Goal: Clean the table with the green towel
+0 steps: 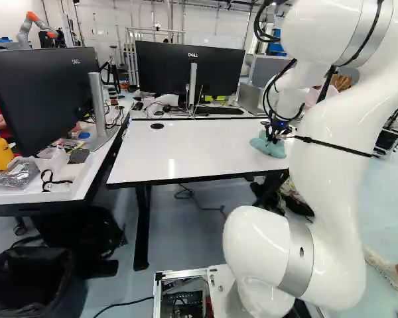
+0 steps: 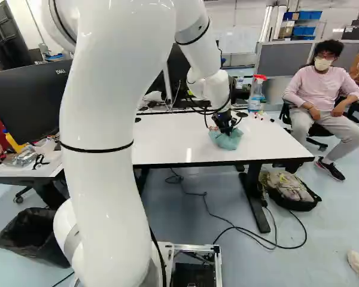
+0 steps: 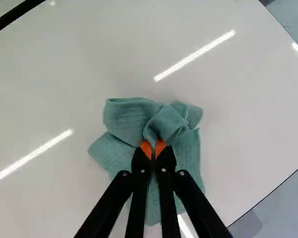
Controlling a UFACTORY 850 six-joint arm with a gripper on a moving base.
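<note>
with black gripper nearest, almost closed, pinches green towel directly beneath, on white table, right of middle in the left base view; probably must wipe leftward there.

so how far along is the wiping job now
Done: the towel looks gripped, with a fold pinched between the orange pads of the claw.
In hand: the towel sits bunched on the white table, near its front edge, so a wipe is probably underway or about to start.
Left: likely the wide stretch beyond the towel, though I can't tell which parts have been wiped.
</note>
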